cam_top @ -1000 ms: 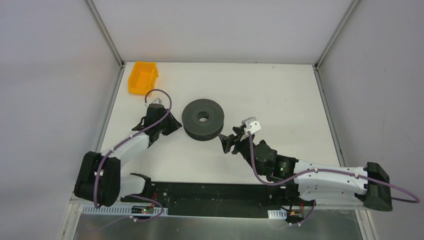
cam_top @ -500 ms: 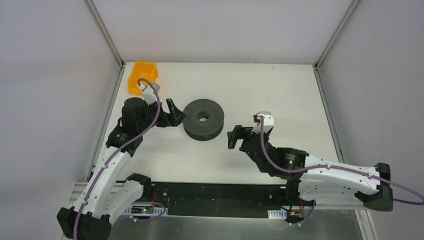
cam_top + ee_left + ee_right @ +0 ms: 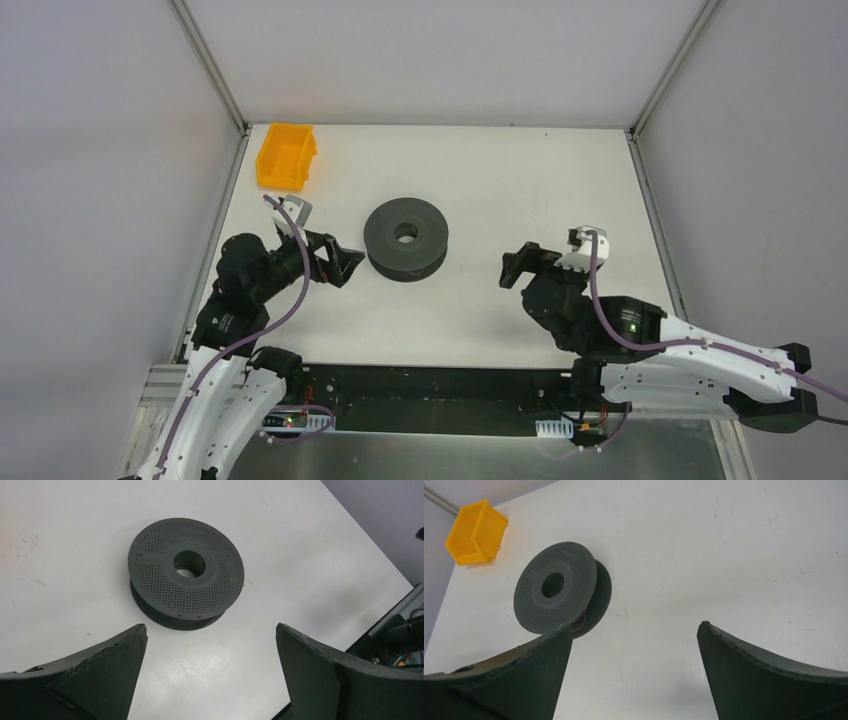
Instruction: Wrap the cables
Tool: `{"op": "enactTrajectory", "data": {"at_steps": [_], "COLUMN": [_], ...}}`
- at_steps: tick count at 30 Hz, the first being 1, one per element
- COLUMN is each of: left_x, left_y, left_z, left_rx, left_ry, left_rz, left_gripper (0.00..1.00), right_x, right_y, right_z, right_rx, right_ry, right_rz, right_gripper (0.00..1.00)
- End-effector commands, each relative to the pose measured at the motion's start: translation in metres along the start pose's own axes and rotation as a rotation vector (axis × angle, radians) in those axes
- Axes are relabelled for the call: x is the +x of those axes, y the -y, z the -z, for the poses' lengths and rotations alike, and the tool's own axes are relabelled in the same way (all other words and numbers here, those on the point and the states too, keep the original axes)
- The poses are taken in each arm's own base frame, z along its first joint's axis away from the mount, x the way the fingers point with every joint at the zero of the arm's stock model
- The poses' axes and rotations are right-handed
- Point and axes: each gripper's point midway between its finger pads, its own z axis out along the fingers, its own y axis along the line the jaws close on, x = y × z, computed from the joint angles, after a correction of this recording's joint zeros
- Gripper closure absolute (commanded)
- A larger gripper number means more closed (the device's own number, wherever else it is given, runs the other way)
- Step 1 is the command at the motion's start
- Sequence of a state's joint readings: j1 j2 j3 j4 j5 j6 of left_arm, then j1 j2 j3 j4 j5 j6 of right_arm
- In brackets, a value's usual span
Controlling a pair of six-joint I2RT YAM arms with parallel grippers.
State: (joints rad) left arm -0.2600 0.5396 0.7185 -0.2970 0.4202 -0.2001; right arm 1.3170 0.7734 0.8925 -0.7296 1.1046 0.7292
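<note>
The white table [image 3: 540, 180] fills the middle of the top view, a plain matt sheet with a few faint scuffs. A dark grey spool [image 3: 405, 236] lies flat on it a little left of centre, its perforated flange facing up, its hub hole open. An orange bin [image 3: 286, 156] sits at the table's upper left corner, well apart from the spool

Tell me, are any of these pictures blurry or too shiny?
Top external: sharp, evenly lit, just a soft shadow by the spool. Left wrist: the spool's tiny holes look crisp, no glare. Right wrist: clear, but the slanted view squashes the spool into an oval.
</note>
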Motion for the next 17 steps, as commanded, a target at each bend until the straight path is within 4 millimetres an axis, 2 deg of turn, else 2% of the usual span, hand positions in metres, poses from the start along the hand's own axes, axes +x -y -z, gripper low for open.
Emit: {"op": "enactTrajectory", "data": {"at_steps": [1, 7, 17], "left_x": [-0.006, -0.010, -0.009], "left_y": [-0.010, -0.018, -0.018], "left_z": [0.008, 0.009, 0.006], "left_rx": [-0.053, -0.096, -0.080], "left_ry": [0.063, 0.074, 0.059], "left_rz": [-0.066, -0.056, -0.021], "left_gripper": [0.01, 0.01, 0.01], "right_x": [-0.021, -0.030, -0.020], "right_y": [0.019, 0.026, 0.025], "right_z": [0.004, 0.008, 0.004], "right_rx": [0.032, 0.018, 0.010], "right_ry": [0.078, 0.100, 0.097], "right_rz": [-0.031, -0.069, -0.064], "right_gripper": [0.01, 0.01, 0.01]}}
